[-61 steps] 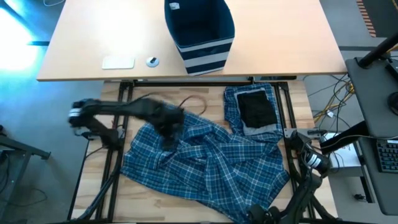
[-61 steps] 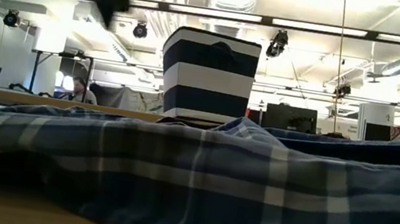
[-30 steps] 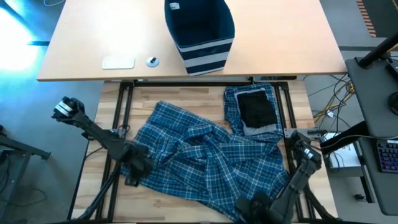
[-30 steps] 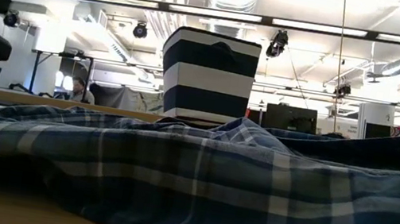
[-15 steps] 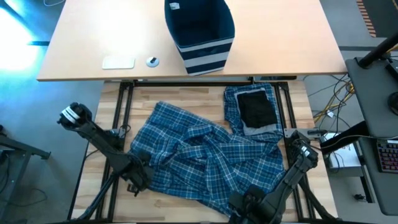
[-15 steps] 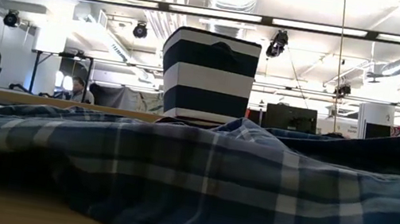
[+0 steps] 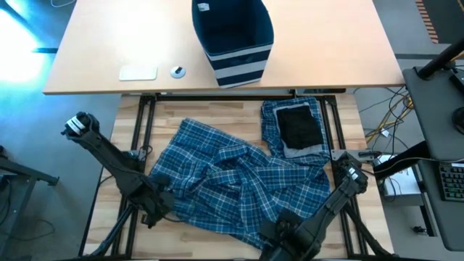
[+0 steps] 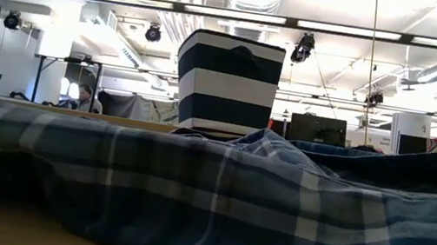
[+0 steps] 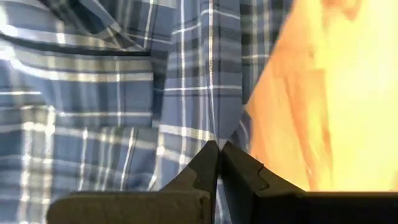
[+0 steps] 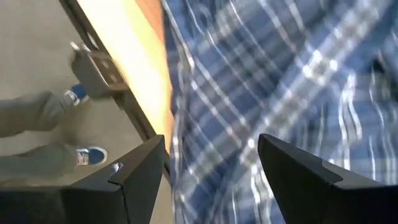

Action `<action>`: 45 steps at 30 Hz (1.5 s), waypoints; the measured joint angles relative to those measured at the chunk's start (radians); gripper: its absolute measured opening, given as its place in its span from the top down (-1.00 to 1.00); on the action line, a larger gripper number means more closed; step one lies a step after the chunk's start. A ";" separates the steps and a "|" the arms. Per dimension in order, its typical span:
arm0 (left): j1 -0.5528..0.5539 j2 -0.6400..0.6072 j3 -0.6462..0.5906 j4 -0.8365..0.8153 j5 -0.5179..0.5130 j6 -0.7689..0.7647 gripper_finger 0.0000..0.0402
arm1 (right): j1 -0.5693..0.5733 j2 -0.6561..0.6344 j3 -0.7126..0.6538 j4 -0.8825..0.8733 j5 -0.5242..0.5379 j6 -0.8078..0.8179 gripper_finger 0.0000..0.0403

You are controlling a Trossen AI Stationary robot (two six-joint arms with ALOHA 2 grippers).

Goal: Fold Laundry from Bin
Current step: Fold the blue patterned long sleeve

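Note:
A large blue-and-white plaid garment (image 7: 239, 181) lies rumpled and spread over the wooden table (image 7: 181, 112); it fills the lower half of the low view (image 8: 232, 204). My left gripper (image 7: 154, 208) is shut on its left near edge (image 9: 214, 138). My right gripper (image 7: 283, 233) hovers open over the garment's near edge (image 10: 280, 74), with nothing between its fingers (image 10: 140, 163). A folded plaid pile (image 7: 274, 123) with a black piece (image 7: 299, 125) on top rests at the far right of the table. The navy striped bin (image 7: 232, 36) stands upright on the desk beyond (image 8: 228, 76). My left gripper pinches the plaid garment's edge (image 9: 210, 134) between its two fingertips (image 9: 202, 167), close to where the bare wood begins. The fingers come from above, pointing steeply down. How many layers, I cannot tell. The cloth spreads away from the hold, the rest lying on the table.
On the far desk lie a flat white object (image 7: 138, 72) and a small round thing (image 7: 178, 71). A person's legs and shoes (image 10: 37, 124) show on the floor past the table's near edge. Bare wood (image 9: 336, 93) lies beside the garment's left edge.
My left gripper has gone a little toward the table's near edge and come down at the garment's left edge; in the low view that end of the cloth now stands higher than before. My right gripper has drifted toward the table's left along the near edge.

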 joint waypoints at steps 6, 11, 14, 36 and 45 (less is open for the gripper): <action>-0.007 -0.093 0.049 -0.096 0.048 -0.004 0.99 | -0.054 0.000 -0.051 0.177 0.172 -0.250 -0.26; -0.032 -0.117 0.063 -0.094 0.159 -0.030 1.00 | -0.099 0.000 -0.179 0.438 0.213 -0.490 -0.26; -0.060 -0.112 0.061 -0.091 0.179 -0.056 1.00 | -0.132 0.000 -0.270 0.550 0.180 -0.515 -0.24; -0.232 -0.148 -0.053 -0.052 0.027 -0.269 0.67 | -0.253 0.028 -0.563 0.949 -0.134 -0.610 0.43; -0.234 -0.147 -0.058 -0.007 0.012 -0.267 0.67 | -0.253 0.047 -0.542 0.942 -0.137 -0.589 0.78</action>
